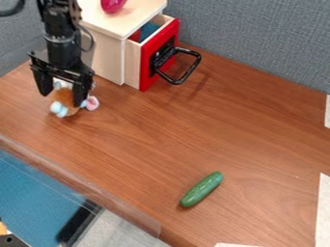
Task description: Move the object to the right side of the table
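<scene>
The black two-finger gripper point(61, 99), spread astride the rounded brown plush toy point(65, 97) toward the table's point(148, 135) left edge, is best centred before closure.

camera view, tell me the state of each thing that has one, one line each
end effector: open, fingers apart on either side of the toy
stuffed toy: between the fingers; can't tell if it touches the table
drawer: pulled open, something blue inside
cucumber: whole, lying on the table
pink object: on top of the cabinet
</scene>
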